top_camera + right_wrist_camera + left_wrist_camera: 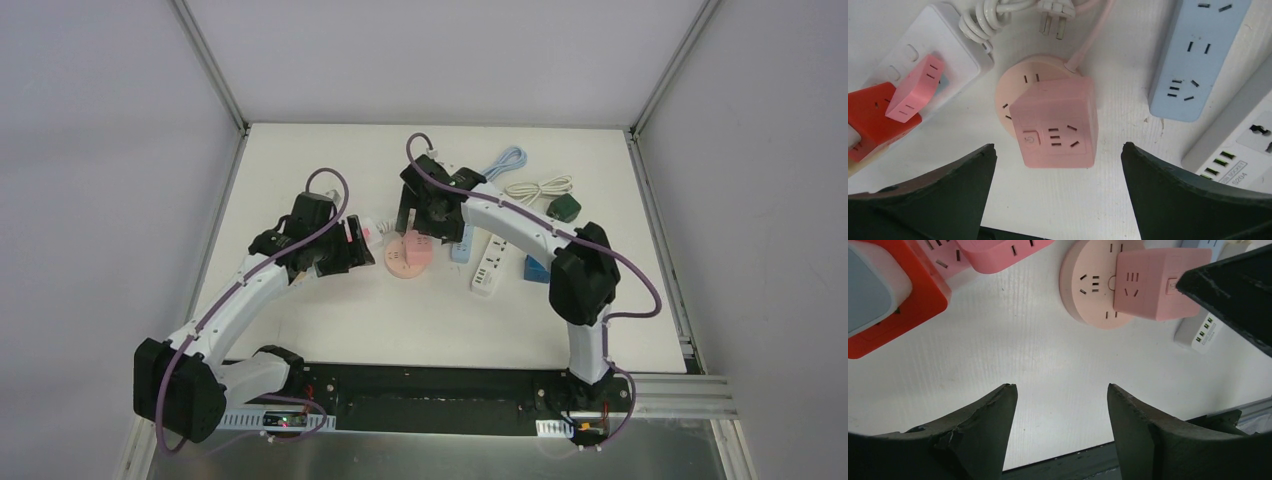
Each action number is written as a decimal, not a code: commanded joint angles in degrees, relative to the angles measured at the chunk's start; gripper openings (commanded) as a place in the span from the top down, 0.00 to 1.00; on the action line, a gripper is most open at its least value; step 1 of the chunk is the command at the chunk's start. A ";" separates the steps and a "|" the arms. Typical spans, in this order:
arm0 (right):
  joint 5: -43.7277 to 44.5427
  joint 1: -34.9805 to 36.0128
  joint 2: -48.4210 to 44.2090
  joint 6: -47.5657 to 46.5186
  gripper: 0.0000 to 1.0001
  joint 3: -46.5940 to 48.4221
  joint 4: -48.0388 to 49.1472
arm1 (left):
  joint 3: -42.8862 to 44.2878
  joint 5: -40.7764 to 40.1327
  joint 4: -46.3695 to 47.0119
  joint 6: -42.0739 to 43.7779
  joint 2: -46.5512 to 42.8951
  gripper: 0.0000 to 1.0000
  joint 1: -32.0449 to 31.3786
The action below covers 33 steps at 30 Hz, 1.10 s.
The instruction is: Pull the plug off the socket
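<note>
A pink cube plug (1055, 125) sits on a round pink socket (1015, 85), covering its near right part; a pink cord leaves the socket's far edge. My right gripper (1058, 147) hangs open just short of the cube, a finger on each side and nothing between them. The top view shows the socket (408, 262) mid-table with the right gripper (420, 225) above it. My left gripper (1062, 390) is open over bare table, left of the socket (1088, 290) and plug (1158, 285); the top view places it (358, 243) beside them.
A white power strip (928, 50) carrying a small pink plug (913, 90) and an orange-red cube (873, 120) lies left of the socket. A blue strip (1193, 55) and a white USB strip (1238, 145) lie to the right. A coiled white cord (540, 187) lies at the back.
</note>
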 commanded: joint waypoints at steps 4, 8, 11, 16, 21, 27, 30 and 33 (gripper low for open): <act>1.46 0.70 5.57 -4.74 0.05 5.16 -1.75 | -0.89 2.89 5.30 -2.81 3.42 0.31 0.57; 3.85 1.23 6.31 -5.01 0.16 4.12 -1.48 | -0.77 4.41 6.80 -3.14 6.20 0.36 0.58; 3.28 1.64 6.04 -5.31 0.20 2.68 -1.00 | -1.31 4.93 8.09 -4.72 8.30 0.38 0.58; 3.75 1.91 3.85 -5.80 0.39 -1.63 0.96 | -2.06 6.63 11.88 -7.43 11.02 0.39 0.58; 2.25 2.19 -0.33 -4.91 0.51 -6.14 1.43 | -0.59 8.63 14.02 -9.94 15.51 0.40 0.58; -1.19 2.71 -4.71 -4.61 0.51 -11.98 3.18 | 2.37 12.27 18.05 -11.42 21.67 0.43 -1.19; 1.46 2.64 -4.23 -3.78 0.43 -11.99 2.95 | 4.60 12.23 17.62 -11.32 24.70 0.44 -2.65; 1.98 2.51 -3.65 -3.57 0.26 -11.07 3.65 | 6.25 11.70 16.78 -10.63 27.17 0.45 -3.64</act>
